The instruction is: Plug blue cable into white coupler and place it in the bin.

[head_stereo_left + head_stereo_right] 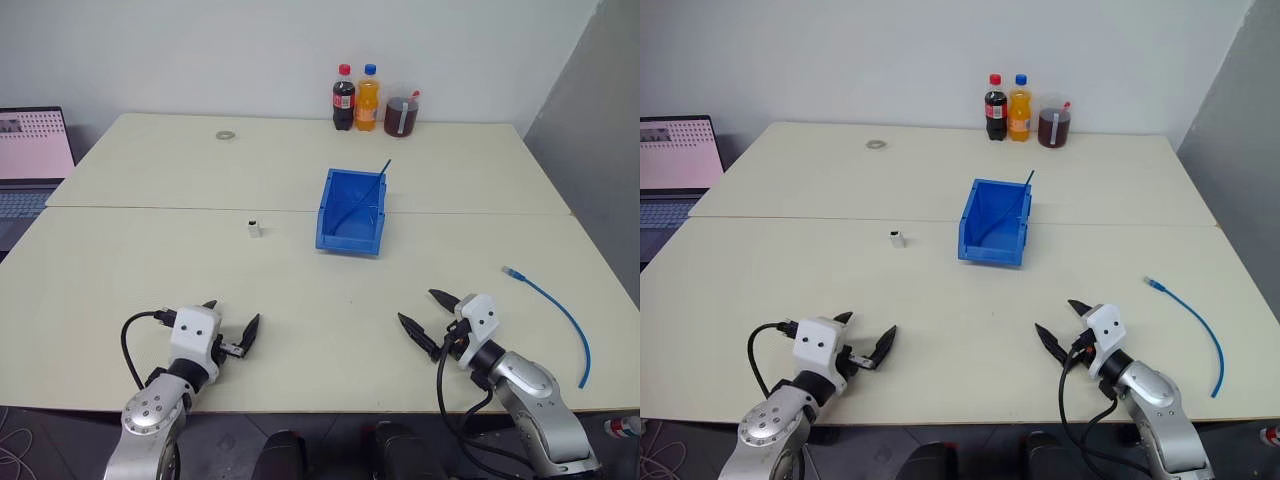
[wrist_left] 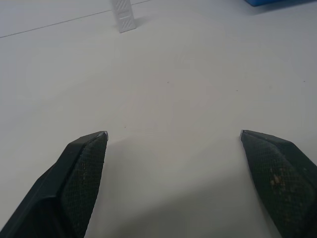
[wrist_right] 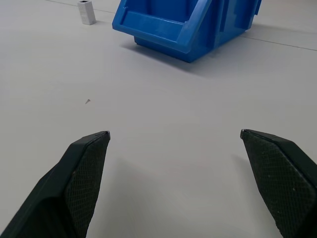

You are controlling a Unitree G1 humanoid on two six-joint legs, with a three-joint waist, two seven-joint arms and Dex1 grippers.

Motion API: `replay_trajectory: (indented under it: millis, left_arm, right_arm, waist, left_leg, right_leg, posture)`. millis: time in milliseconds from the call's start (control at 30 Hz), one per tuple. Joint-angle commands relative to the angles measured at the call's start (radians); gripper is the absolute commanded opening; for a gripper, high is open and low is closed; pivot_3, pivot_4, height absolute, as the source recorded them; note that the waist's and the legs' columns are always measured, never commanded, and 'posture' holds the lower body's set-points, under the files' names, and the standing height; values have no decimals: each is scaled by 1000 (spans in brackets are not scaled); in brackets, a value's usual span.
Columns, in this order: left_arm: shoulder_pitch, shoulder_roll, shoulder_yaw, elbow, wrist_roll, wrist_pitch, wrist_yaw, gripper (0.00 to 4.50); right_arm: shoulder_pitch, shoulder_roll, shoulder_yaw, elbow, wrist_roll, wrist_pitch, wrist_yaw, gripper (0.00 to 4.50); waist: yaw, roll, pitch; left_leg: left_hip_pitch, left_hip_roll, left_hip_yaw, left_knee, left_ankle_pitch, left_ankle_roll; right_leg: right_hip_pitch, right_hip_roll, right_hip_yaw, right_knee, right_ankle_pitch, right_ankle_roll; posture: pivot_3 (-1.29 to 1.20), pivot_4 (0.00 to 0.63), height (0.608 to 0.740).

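The blue cable (image 1: 566,311) lies in a curve on the table's right side, its clear plug end toward the middle. The white coupler (image 1: 254,228) stands on the table left of the bin (image 1: 349,240), which sits mid-table with a thin blue strand leaning inside it. My left gripper (image 1: 232,316) hovers open near the front edge, well short of the coupler (image 2: 124,15). My right gripper (image 1: 418,306) is open too, left of the cable and pointing toward the bin (image 3: 183,27) and the coupler (image 3: 86,12). Nothing is between either pair of fingers.
At the far edge stand a cola bottle (image 1: 343,98), an orange bottle (image 1: 368,98) and a jug of dark liquid (image 1: 402,112). A small ring (image 1: 225,134) lies at the back left. A laptop (image 1: 30,160) sits beyond the table's left edge.
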Motion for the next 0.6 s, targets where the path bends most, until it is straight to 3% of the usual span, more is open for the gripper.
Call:
replay_trajectory:
  millis: [33,467,600]
  left_arm:
    - [12,20,12,-7,-19,-46,-40,4500]
    - [-14,105,5,-19,-117,-115,-246,4500]
    - [-139,181,-40,-46,-155,-49,-343,4500]
  right_arm:
    - [-6,-7,-3,-15,-3,-6,7,4485]
    - [-1,7,-17,-37,-2,-15,-22,4485]
    - [-30,-9,-138,-80,41,1,-79,4485]
  waist:
    - [0,0,0]
    - [0,0,0]
    - [2,1,1]
  left_leg:
    - [0,0,0,0,0,0]
    - [0,0,1,0,0,0]
    - [0,0,1,0,0,0]
  right_leg:
    - [0,0,0,0,0,0]
    - [0,0,0,0,-1,-1]
    - [0,0,-1,0,-1,-1]
  posture:
    - [0,150,740]
    - [0,150,740]
    - [0,150,740]
